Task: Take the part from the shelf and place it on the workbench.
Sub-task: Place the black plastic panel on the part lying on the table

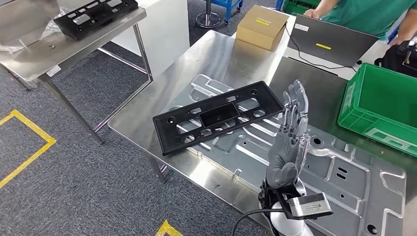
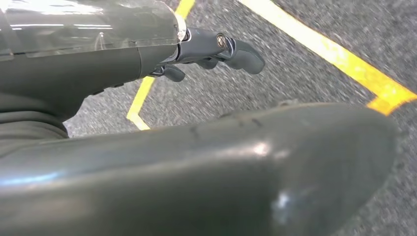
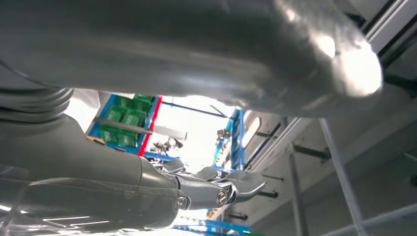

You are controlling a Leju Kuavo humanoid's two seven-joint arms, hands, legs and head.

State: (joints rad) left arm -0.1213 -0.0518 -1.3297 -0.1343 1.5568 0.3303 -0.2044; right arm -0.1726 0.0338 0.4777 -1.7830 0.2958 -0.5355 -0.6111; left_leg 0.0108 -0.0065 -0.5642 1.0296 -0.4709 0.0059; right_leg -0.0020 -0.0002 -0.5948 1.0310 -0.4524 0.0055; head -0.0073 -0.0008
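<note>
A black slotted part lies flat on a silver pressed-metal panel on the steel surface, its near-left corner close to the surface's front edge. The right hand stands upright just beside the part's right end, fingers straight and apart, holding nothing. The left hand hangs over grey carpet with yellow tape lines, fingers open and holding nothing. A green bin sits well to the right. A second black part rests on the shelf at far left.
</note>
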